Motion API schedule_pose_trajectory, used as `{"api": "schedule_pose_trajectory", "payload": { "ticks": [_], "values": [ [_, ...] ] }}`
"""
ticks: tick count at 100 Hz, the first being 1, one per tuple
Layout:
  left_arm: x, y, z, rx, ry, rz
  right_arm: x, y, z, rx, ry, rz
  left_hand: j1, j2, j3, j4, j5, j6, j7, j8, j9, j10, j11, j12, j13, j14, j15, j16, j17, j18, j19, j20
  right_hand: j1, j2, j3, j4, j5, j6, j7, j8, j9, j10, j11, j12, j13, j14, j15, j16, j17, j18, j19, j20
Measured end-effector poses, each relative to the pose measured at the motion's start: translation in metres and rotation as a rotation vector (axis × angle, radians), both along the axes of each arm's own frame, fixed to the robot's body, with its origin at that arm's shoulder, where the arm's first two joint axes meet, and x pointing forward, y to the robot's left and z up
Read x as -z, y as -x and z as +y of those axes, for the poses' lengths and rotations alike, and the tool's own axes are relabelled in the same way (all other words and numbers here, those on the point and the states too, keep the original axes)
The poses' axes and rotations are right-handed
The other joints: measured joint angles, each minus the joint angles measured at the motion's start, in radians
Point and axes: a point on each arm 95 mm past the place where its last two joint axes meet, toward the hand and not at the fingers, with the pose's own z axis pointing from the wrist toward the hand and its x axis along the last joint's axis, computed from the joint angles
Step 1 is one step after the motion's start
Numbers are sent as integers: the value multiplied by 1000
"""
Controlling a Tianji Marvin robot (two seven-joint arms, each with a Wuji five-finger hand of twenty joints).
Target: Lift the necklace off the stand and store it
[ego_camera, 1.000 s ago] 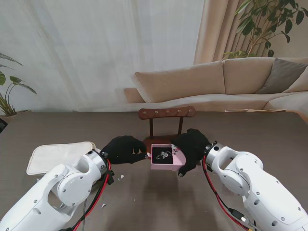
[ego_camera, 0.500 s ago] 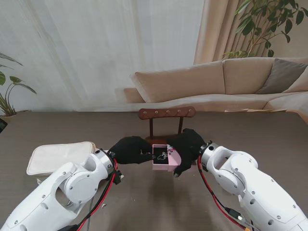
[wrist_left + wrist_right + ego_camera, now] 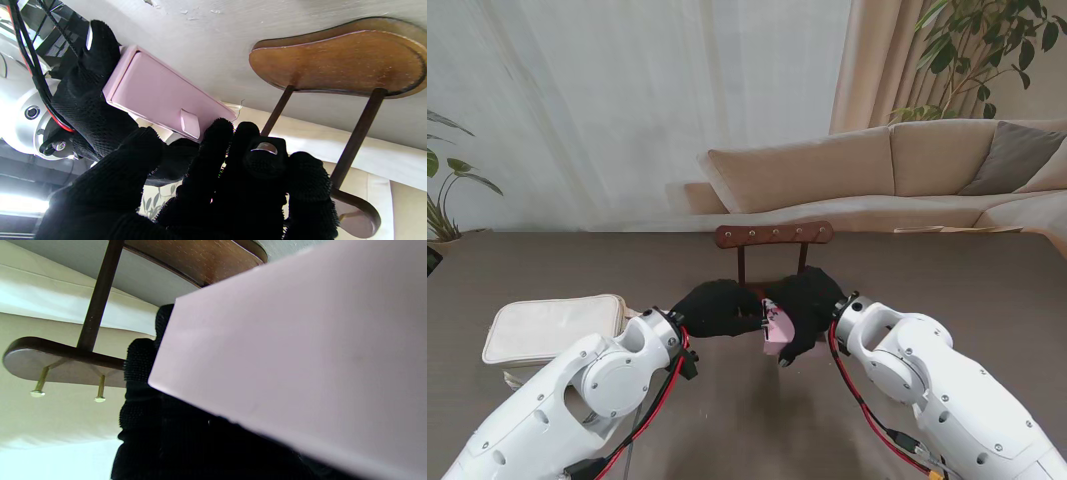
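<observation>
Change since a second ago: both robot hands have drawn together over the pink box [image 3: 776, 331], which showed its open inside with the necklace then and now shows only a sliver of pink between the gloves.
Left robot hand [image 3: 717, 309]: I see it in its black glove, fingers curled and reaching in from the left onto the box; in the left wrist view its fingertips [image 3: 218, 133] sit at the small tab on the box's edge. I cannot tell whether it grips the box or only presses on it.
Right robot hand [image 3: 802, 305]: closed around the right side of the box, holding it; the left wrist view shows its gloved fingers [image 3: 96, 50] wrapped over the box's end.
Pink box: held just near of the stand [image 3: 774, 236], between the two hands; its lid side fills most of the right wrist view [image 3: 300, 356].
Necklace: not visible to me in any view, covered by the hands and box; I cannot confirm it is inside.
Stand: dark wood, upright at the table's [image 3: 727, 420] centre, two posts and a top bar with brass pegs [image 3: 36, 392]; no chain hangs from the pegs I can see.
Cream pouch [image 3: 552, 328]: lies flat on the table at the left, well apart from the box.
</observation>
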Motion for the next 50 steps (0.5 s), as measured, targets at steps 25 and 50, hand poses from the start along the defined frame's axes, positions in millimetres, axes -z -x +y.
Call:
{"api": "schedule_pose_trajectory", "payload": {
  "ticks": [25,50],
  "values": [
    [-1,-3,-5,5,14,0,1,-1,1,7,-7,3,0,0,-2,0,13,24,7,10,5,13,-5,0,0,10,-7,0,-1,5,-9,1,0,0,-1,0,8,0,0,0,9,0,-3,0,9,0,-7,0,0,0,0,0],
    [-7,2,2,3,-18,-27,2,-1,1,3,-14,1,0,0,-17,0,2,-41,-42,-16,-2,9,-7,0,-6,52,-165,-25,-52,15,-89,-6,0,0,-1,0,8,0,0,0,9,0,-5,0,9,0,-7,0,0,0,0,0]
  ]
}}
